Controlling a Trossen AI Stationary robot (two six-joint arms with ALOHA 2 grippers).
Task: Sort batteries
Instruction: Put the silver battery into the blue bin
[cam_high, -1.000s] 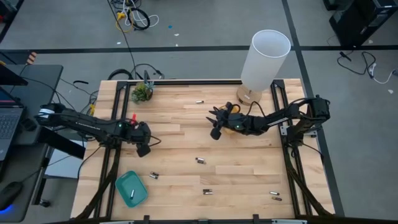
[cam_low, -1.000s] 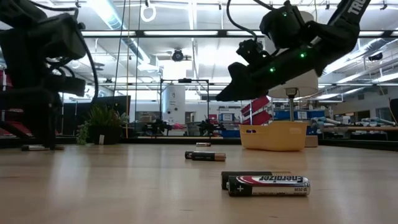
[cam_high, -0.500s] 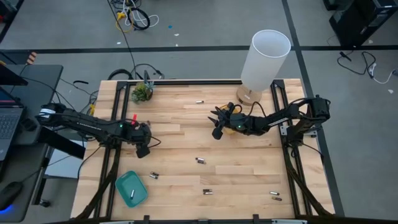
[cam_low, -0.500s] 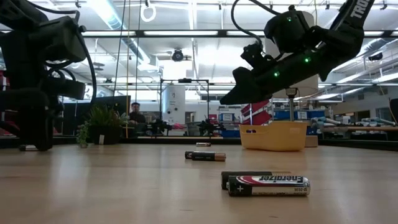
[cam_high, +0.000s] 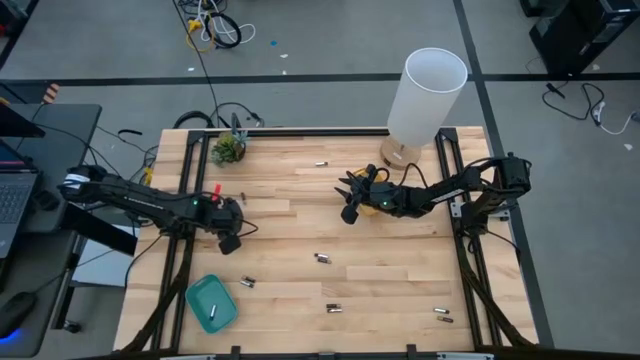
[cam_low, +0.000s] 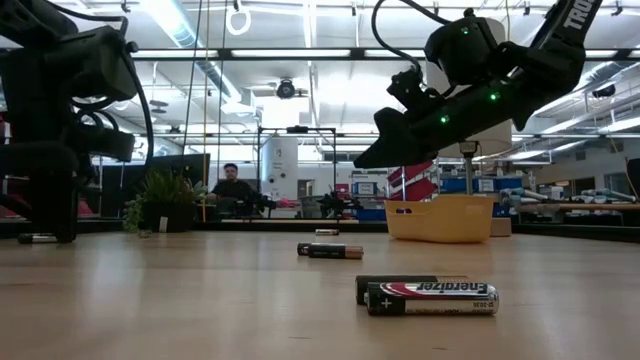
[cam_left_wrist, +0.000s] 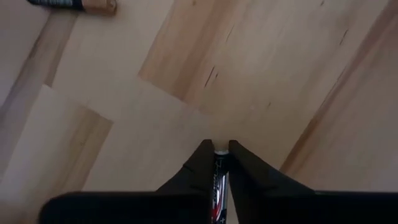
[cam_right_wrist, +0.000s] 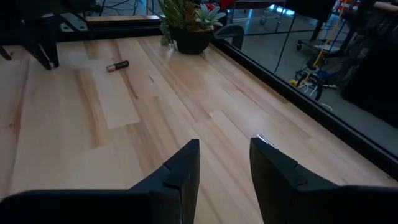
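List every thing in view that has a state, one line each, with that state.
Left pincer: shut on a battery.
Right pincer: open, empty, above the table.
Teal tray: holds one battery.
Yellow tray: contents hidden.
Loose batteries: lying flat on the table.
Lamp: upright, unlit.

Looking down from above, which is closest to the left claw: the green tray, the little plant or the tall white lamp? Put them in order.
From the left gripper:
1. Teal tray, at the table's near-left corner.
2. Small plant, at the far-left edge, only somewhat farther.
3. White lamp, far right, clearly farthest.
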